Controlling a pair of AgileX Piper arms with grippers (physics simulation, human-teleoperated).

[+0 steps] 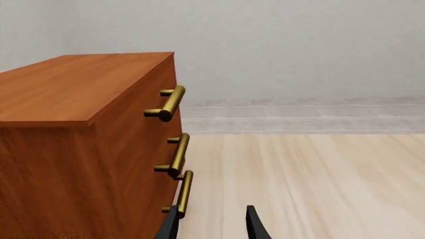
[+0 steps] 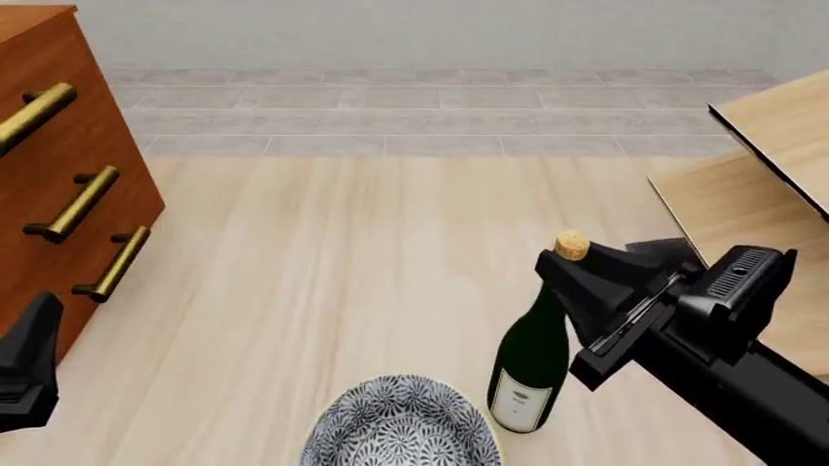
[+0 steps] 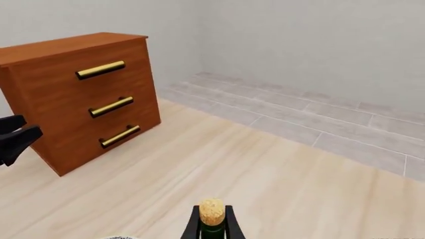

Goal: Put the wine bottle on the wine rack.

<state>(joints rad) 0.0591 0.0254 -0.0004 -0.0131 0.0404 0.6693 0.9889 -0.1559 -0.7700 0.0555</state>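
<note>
Left wrist view: the left gripper (image 1: 212,224) is seen parted and empty, beside the cabinet (image 1: 86,149).

Front view: the bottle (image 2: 534,364) is shown upright at the near right, its neck clasped by the right gripper (image 2: 580,277); the rack (image 2: 758,175) stands just right.

Right wrist view: the cork (image 3: 212,211) is framed between the fingers. The grasp step is judged in hand; lifting rightward to the rack is called for next.

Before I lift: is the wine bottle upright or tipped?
Nearly upright: the wine bottle stands base-down on the table, leaning slightly, cork topmost, with the right gripper at its neck.
</note>
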